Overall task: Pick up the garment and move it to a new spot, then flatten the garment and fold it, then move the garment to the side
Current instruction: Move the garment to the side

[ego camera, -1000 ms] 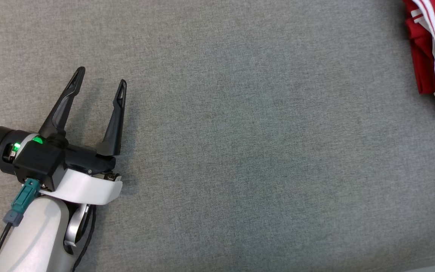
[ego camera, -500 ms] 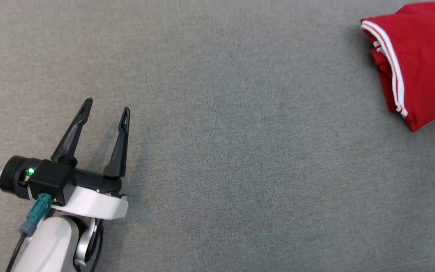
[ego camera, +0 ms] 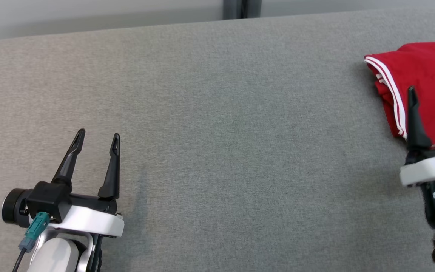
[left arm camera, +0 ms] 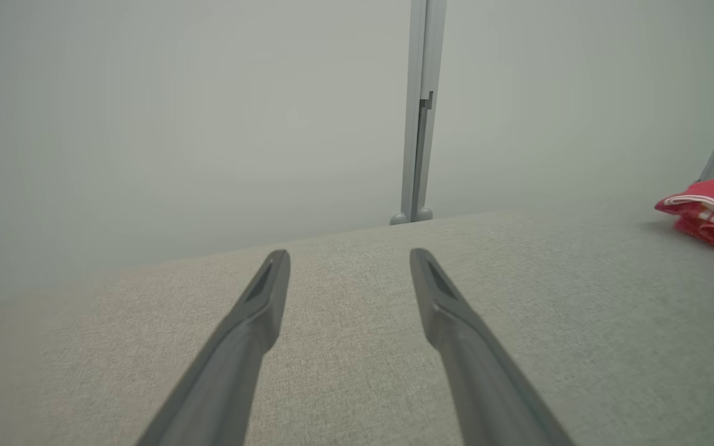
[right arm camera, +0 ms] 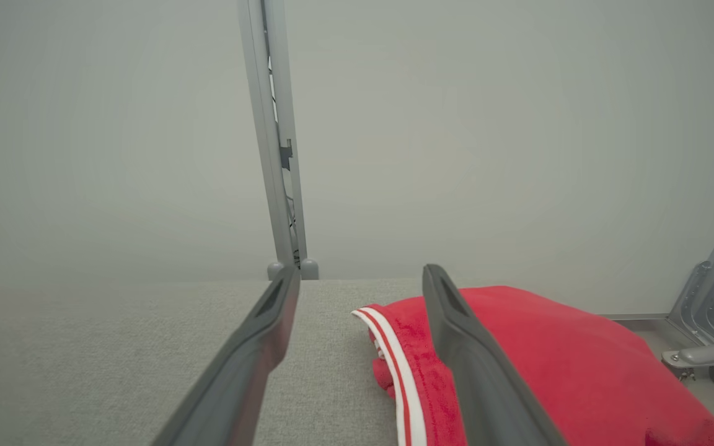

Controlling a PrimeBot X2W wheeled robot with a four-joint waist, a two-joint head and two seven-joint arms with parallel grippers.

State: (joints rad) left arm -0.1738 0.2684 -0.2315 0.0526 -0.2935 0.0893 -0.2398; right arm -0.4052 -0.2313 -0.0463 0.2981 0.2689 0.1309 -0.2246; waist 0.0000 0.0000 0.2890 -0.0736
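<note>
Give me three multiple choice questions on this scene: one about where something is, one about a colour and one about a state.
1. Where on the grey fabric surface does the red garment lie?
A. on the robot's left
B. in the middle
C. on the robot's right

2. What colour are the stripes along the garment's edge?
A. white
B. black
C. yellow

3. How does the left gripper stand?
A. open, holding nothing
B. shut on the garment
C. shut on nothing

Answers: 1 C, the head view shows it at the far right; 2 A, two white stripes trim the red cloth; 3 A, its jaws stand apart over bare fabric.
</note>
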